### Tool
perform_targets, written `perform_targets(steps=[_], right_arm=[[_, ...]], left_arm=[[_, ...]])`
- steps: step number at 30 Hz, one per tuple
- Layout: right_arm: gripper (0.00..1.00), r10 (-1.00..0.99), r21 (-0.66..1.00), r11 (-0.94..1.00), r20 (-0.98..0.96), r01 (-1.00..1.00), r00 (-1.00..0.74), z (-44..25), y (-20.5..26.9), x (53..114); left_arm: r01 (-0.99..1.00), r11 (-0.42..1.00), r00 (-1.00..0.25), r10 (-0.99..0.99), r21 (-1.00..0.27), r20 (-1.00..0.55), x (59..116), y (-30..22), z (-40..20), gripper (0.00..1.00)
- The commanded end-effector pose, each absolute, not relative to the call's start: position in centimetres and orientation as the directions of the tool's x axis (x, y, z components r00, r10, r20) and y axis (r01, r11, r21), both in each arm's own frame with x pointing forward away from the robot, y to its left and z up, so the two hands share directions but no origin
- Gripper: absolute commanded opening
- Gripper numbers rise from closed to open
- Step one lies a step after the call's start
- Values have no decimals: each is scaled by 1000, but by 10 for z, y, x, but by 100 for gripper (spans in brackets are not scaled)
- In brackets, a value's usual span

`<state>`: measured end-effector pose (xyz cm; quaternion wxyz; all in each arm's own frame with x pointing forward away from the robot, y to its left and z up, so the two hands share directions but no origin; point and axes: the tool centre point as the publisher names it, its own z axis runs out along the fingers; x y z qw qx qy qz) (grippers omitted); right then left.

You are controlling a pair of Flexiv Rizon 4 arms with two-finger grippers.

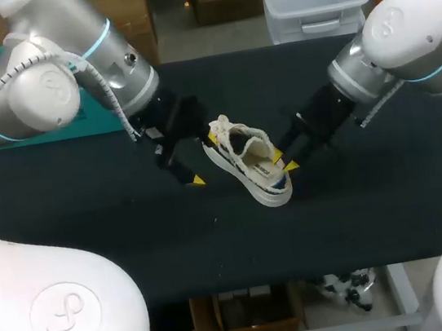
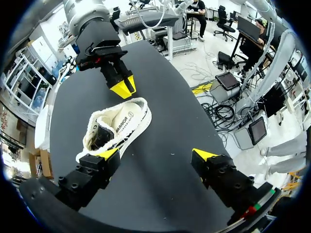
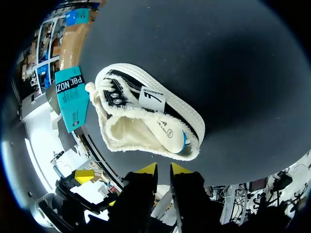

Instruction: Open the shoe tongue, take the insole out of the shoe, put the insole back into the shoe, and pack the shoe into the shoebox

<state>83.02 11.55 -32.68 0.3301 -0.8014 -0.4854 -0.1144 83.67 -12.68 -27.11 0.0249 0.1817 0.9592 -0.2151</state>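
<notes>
Plainly, the left gripper point(image 1: 205, 159) stood wide open. One yellow fingertip point(image 2: 108, 154) lay against the toe end of the shoe point(image 1: 246, 158), by the laces point(image 1: 226, 124). The other fingertip hung well clear over bare table point(image 1: 373, 193). Nothing sat between the two from both sides, so the left gripper held nothing.

The right gripper point(image 1: 285, 161) had its tips drawn almost together, with only a thin slit between them, and they closed on nothing. It sat just beside the heel. From the left wrist, a sliver of dark table showed between the tips and the heel rim.

The shoe lay near the middle of the table, between the two grippers. In the head view its long axis ran on a diagonal: the toe and laces pointed to the far left, toward the left arm, and the heel pointed to the near right, toward the right arm. Its opening faced upward, showing the fleecy lining. The insole point(image 3: 160, 128) lay inside along the bottom. The white sole wall and dark side panel showed on the side facing the right wrist camera.
</notes>
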Motion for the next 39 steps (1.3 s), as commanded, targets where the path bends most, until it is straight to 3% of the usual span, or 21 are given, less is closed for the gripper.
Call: perform_targets(steps=[1, 4, 10, 23, 39], right_arm=[[0, 736, -475, -233, 484, 849, 473, -345, 123, 853], [0, 757, -472, -203, 480, 858, 443, -353, 126, 859], [0, 780, -464, -204, 454, 862, 430, -368, 131, 861], [0, 806, -381, -296, 393, 876, 444, -389, 129, 851], [0, 824, -282, -297, 407, 912, 395, -405, 122, 847]], left_arm=[[359, 886, -933, 341, -294, -110, 838, -134, -265, 100], [359, 886, -933, 341, -294, -110, 838, -134, -265, 100], [115, 918, -992, 127, -379, 6, 849, -116, -270, 100], [-164, 928, -978, -110, -334, 175, 861, -76, -273, 100], [-269, 928, -948, -208, -259, 240, 861, -82, -294, 100]])
